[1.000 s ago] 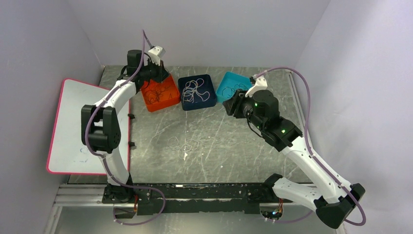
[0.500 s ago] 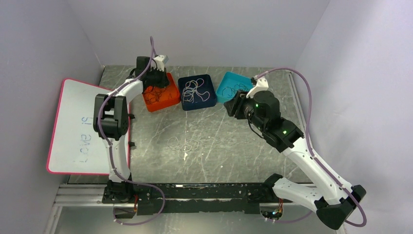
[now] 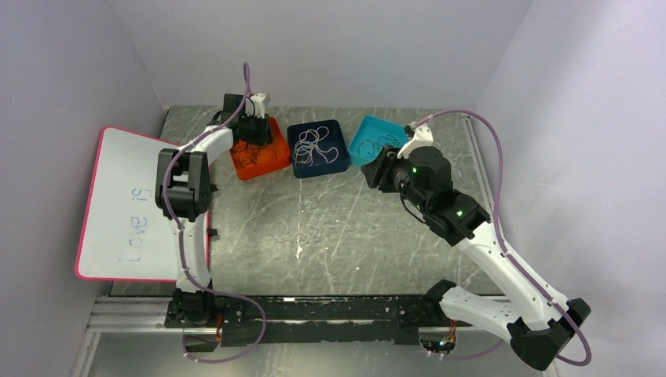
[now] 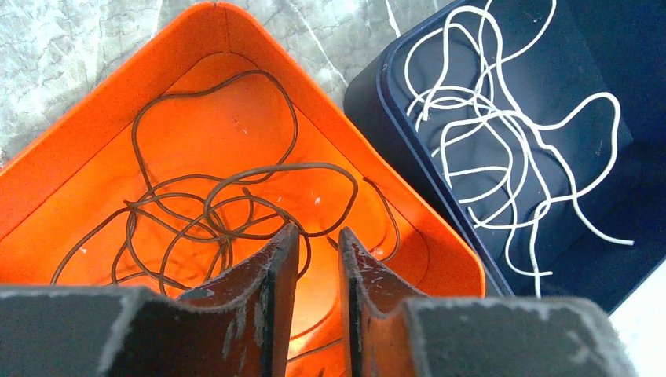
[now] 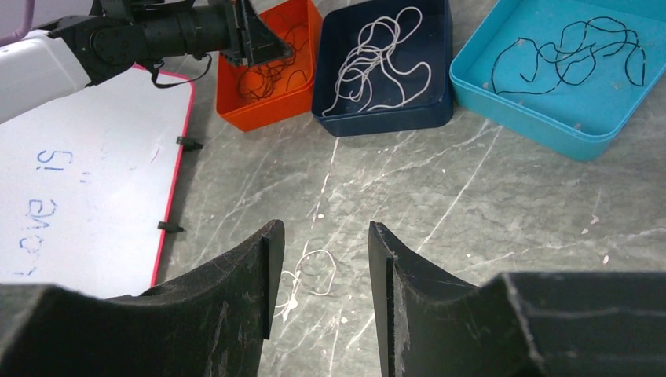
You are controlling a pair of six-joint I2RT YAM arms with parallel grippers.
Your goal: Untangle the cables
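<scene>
Surface: grey marbled tabletop (image 3: 377, 228), plain lilac walls (image 3: 314, 47); pink-rimmed whiteboard (image 3: 118, 181) at left.
Left gripper (image 4: 318, 236): jaws narrowly parted, nothing pinched, low in orange square plastic tray (image 3: 271, 161) above brownish-red cable (image 4: 212, 204).
Right gripper (image 5: 318, 228): half spread, empty, above table.
Trays: 3. Navy tray (image 3: 322, 173): white cable (image 4: 487, 149). Teal tray (image 3: 363, 141): black cable (image 5: 573, 55).
Loose pale cable (image 3: 298, 232): 1, on tabletop.

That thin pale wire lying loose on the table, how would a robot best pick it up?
Pinch one strand of the pale wire at an open loop, coming straight down, fingers astride it. It lies flat on the table, so a sideways approach would likely catch nothing.
</scene>
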